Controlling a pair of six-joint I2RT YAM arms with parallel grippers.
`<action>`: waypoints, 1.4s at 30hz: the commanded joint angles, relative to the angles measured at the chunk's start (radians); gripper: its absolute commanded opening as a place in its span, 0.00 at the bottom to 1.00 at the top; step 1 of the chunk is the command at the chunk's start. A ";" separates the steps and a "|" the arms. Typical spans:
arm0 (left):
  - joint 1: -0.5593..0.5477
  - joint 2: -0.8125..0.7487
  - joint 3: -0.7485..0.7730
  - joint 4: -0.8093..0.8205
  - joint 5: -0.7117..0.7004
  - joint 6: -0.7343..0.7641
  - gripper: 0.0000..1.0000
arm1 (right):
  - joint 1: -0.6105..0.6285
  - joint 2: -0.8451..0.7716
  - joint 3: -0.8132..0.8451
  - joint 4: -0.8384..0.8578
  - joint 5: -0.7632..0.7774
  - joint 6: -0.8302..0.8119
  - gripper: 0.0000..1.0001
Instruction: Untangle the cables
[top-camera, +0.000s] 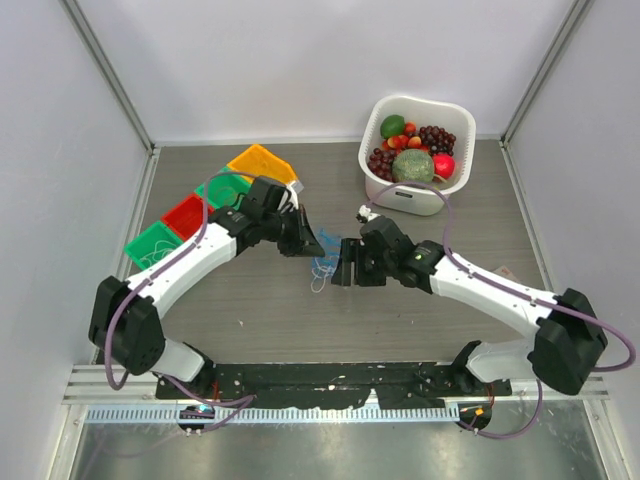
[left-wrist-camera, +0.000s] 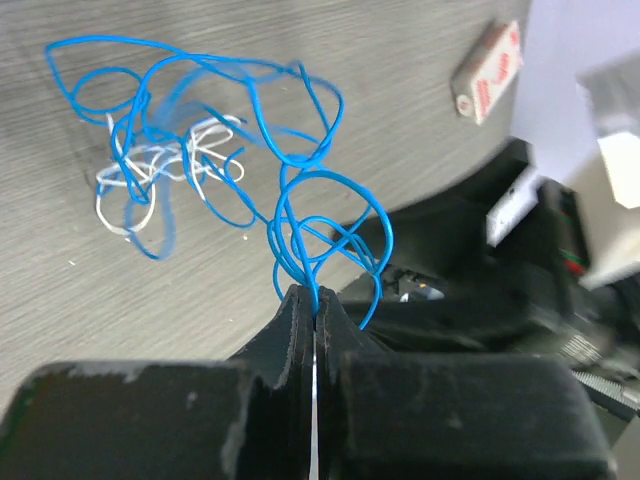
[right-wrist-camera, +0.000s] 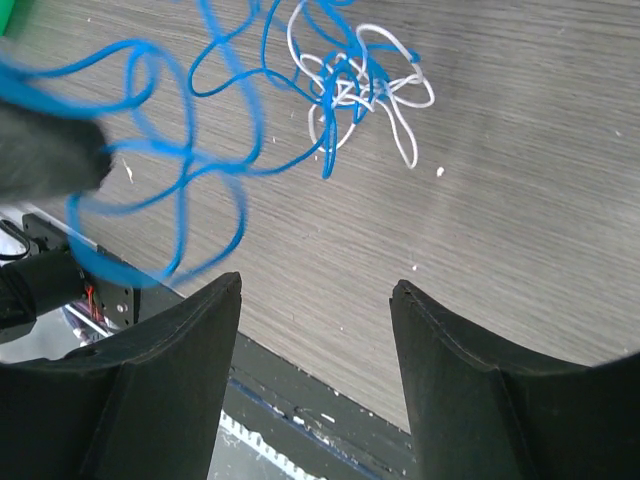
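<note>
The cables show as a tangled bunch of a blue wire (top-camera: 324, 262) and a white wire lying at the table's middle, between the two grippers. My left gripper (top-camera: 312, 246) is shut on a strand of the blue wire (left-wrist-camera: 300, 130) and holds its loops lifted off the table. The white wire (left-wrist-camera: 160, 165) hangs knotted in the blue loops lower down. My right gripper (top-camera: 346, 264) is open and empty just right of the bunch. In its wrist view the blue loops (right-wrist-camera: 190, 170) and the white wire (right-wrist-camera: 375, 85) lie ahead of its open fingers (right-wrist-camera: 315, 285). No yellow, green or red wire is visible.
A white basket (top-camera: 384, 188) of fruit stands at the back right. A row of green, red and orange trays (top-camera: 185, 215) lies at the back left, behind the left arm. A small white and red box (left-wrist-camera: 490, 72) lies on the table.
</note>
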 joint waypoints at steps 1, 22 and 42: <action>-0.009 -0.064 0.026 -0.003 0.089 -0.015 0.00 | -0.007 0.057 0.022 0.150 -0.015 0.000 0.67; -0.202 -0.090 0.229 -0.046 -0.182 0.031 0.00 | -0.179 -0.375 -0.205 0.066 0.159 -0.031 0.01; -0.201 -0.175 0.203 -0.101 -0.066 0.169 0.02 | -0.179 -0.358 -0.131 0.389 -0.243 -0.137 0.59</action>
